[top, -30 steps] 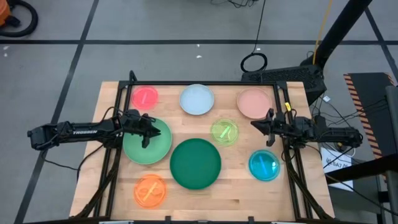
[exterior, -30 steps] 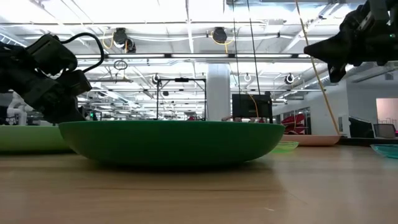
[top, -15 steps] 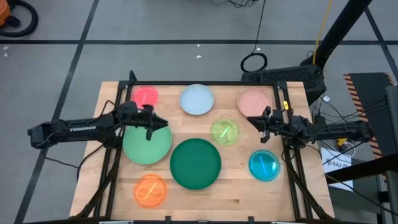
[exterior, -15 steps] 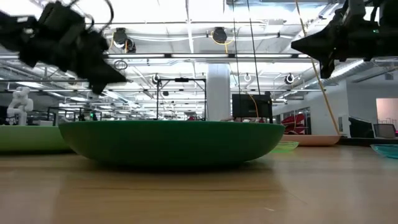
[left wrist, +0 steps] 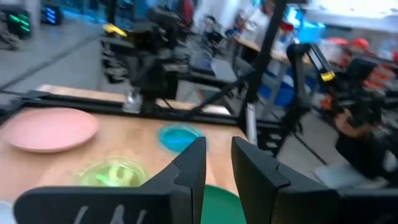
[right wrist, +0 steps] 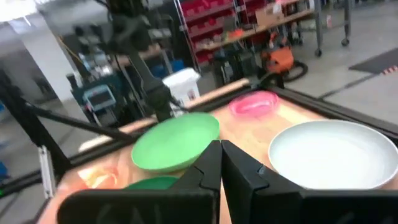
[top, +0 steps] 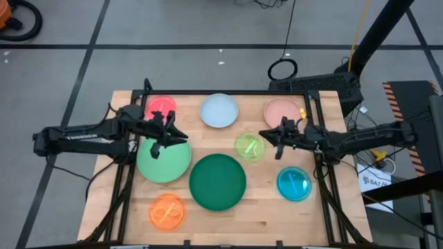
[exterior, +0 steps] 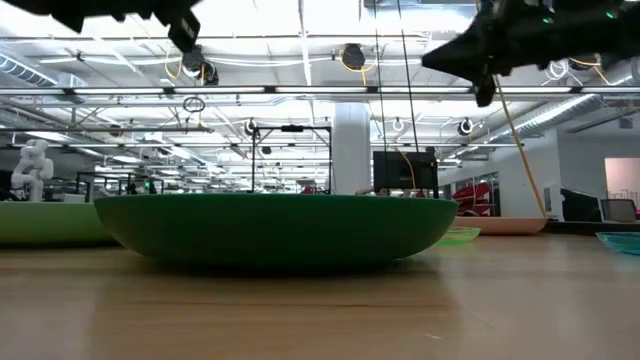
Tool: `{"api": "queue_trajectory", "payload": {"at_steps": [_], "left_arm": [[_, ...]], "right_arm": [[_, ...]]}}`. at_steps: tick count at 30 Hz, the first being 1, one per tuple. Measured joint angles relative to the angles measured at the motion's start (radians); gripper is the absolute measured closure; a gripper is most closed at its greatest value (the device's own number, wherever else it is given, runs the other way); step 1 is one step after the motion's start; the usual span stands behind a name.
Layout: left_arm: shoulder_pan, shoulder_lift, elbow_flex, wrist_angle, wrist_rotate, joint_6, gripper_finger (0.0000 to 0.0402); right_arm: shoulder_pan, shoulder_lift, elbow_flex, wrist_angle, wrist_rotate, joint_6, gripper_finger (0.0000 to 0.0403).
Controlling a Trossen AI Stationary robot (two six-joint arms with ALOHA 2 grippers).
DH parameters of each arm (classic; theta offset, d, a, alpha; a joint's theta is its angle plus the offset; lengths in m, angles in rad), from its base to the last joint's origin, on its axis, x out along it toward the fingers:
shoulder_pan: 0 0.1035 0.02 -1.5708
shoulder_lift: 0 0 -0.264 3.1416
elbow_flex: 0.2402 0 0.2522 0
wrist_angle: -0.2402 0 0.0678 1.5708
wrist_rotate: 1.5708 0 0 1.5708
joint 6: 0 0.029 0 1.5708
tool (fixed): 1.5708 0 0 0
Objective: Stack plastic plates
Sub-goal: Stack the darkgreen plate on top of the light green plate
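Note:
Eight plates lie flat and apart on the wooden table: red-pink (top: 161, 106), pale blue (top: 219, 111), salmon (top: 282, 114), translucent lime (top: 249, 146), large light green (top: 164, 160), large dark green (top: 217, 181), blue (top: 294, 183) and orange (top: 167, 211). My left gripper (top: 176, 135) hangs high over the light green plate's far rim, its fingers (left wrist: 217, 149) a narrow gap apart and holding nothing. My right gripper (top: 265, 135) hovers high just right of the lime plate, fingers (right wrist: 221, 152) shut and empty. In the low view both grippers are far above the dark green plate (exterior: 275, 230).
A black frame rail (top: 228, 93) runs along the table's far edge, and more rails cross under both arms. Bare wood (top: 235, 225) shows along the near edge between the orange plate and the blue one. Cables and a stand sit off the table's right side.
My left gripper has risen from the light green plate's surface and drifted slightly toward the far edge; the plate has stayed flat where it was. My right gripper has also climbed and moved toward the table's left, closing on the lime plate.

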Motion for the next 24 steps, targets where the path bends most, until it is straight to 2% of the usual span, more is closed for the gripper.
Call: {"api": "queue_trajectory", "payload": {"at_steps": [4, 11, 19, 24], "left_arm": [[-0.045, -0.001, 0.079, -0.105, 0.005, 0.077, 0.0319], [-0.122, -0.002, 0.097, -0.08, -0.038, 0.036, 0.0319], [-0.195, -0.046, 0.097, -0.112, -0.212, 0.109, 0.0319], [-0.216, -0.116, 0.097, -0.184, -0.294, 0.145, 0.0319]], "right_arm": [[0.021, 0.129, 0.144, -0.131, 0.0, -0.028, 0.0399], [0.06, 0.338, 0.372, -0.281, 0.0, -0.09, 0.0399], [0.113, 0.515, 0.534, -0.395, 0.0, -0.101, 0.0399], [0.136, 0.602, 0.584, -0.419, -0.001, -0.024, 0.0399]]}}
